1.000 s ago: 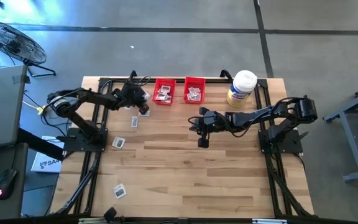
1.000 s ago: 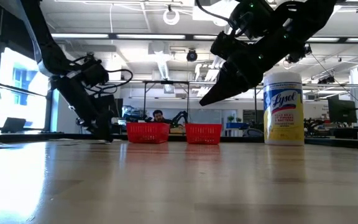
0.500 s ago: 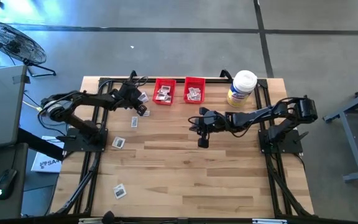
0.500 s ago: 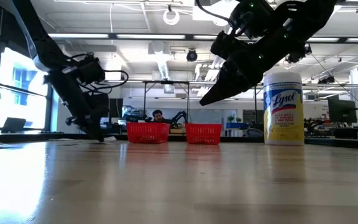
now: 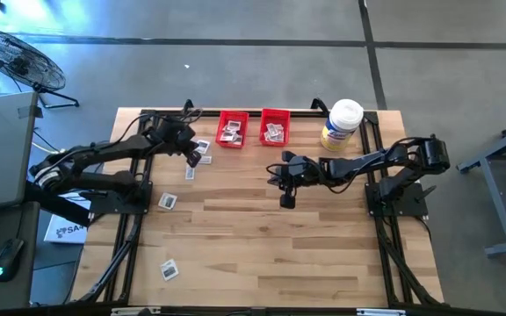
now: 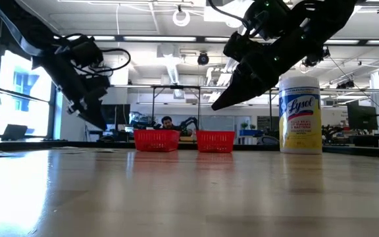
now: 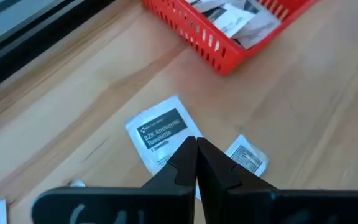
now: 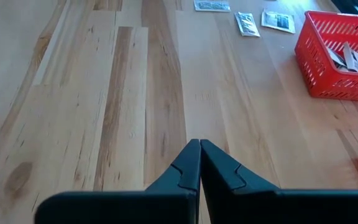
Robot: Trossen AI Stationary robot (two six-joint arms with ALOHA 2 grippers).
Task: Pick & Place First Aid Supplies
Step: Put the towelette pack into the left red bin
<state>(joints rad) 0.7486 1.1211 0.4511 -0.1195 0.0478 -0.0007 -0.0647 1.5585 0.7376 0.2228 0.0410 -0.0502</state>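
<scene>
1. High view: the left gripper hangs just beside the left red bin, on the side away from the right red bin, with its fingers pressed together. Near its tip lie three packets, one a little nearer the table's front. Both bins hold first aid packets. More packets sit well apart from the bins: one by the left arm's base, one close to the front edge. The right gripper waits mid-table, in front of the right red bin, jaws clenched and empty. A white-lidded jar stands beside the right red bin.

2. Low view: the left gripper is lifted clear of the wooden table, beside the left red bin. The right gripper hovers above the right red bin in this picture; the jar is just beyond it.

3. Left wrist view: the fingers are closed tip to tip, and I cannot tell whether anything is pinched. Under them lies a towelette packet, a smaller packet beside it, the packet-filled left bin nearby.

4. Right wrist view: the fingers are shut on nothing above bare wood. Three packets lie beside a red bin.
</scene>
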